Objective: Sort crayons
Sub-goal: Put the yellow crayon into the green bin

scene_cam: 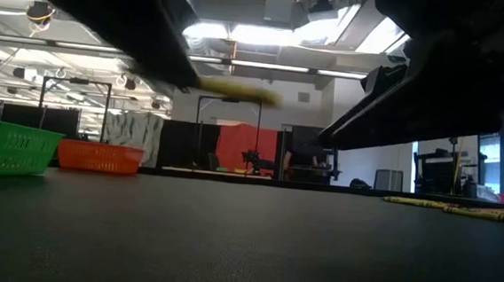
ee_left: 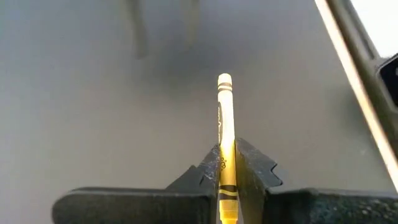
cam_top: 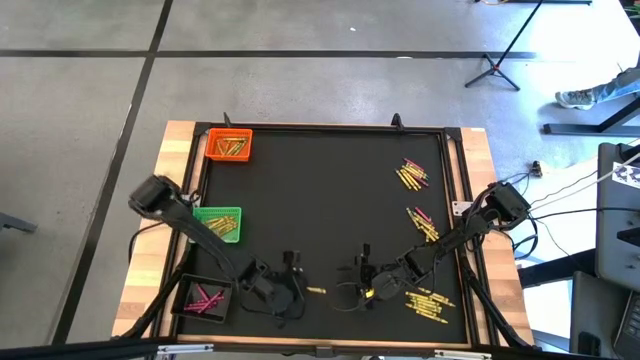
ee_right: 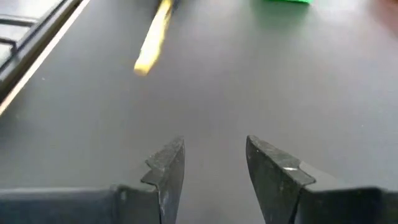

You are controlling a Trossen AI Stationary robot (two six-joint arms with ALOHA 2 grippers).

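Black matting (cam_top: 330, 200) covers your whole work area, with wood showing at the edges, so the crayons stand out nicely.

Far left you've got 3 trays in a column: the orange tray (cam_top: 229, 145) at the far corner, the green tray (cam_top: 219, 222) in the middle, and the black tray (cam_top: 205, 298) nearest you. Orange and green both hold yellowish sticks, the black one has pink ones.

Next over, your left gripper (ee_left: 227, 163) is low near the front edge, just beside the black tray, jaws clenched on a yellow crayon (ee_left: 224, 124). The stick pokes straight out past the fingertips, held near its back end (the low view shows it lifted off the mat).

For the carry, I'd keep it level and slow. That grip is far back, so a quick swing could pivot it. Get right over the matching tray (orange or green, I honestly can't tell the shades apart from above) and drop low before letting go.

Your right gripper (ee_right: 214, 165) waits just right of centre, jaws released, nothing between them.

Right side still has loose crayons (cam_top: 412, 175) in 3 clusters along the right edge, mostly yellow with a few pink.
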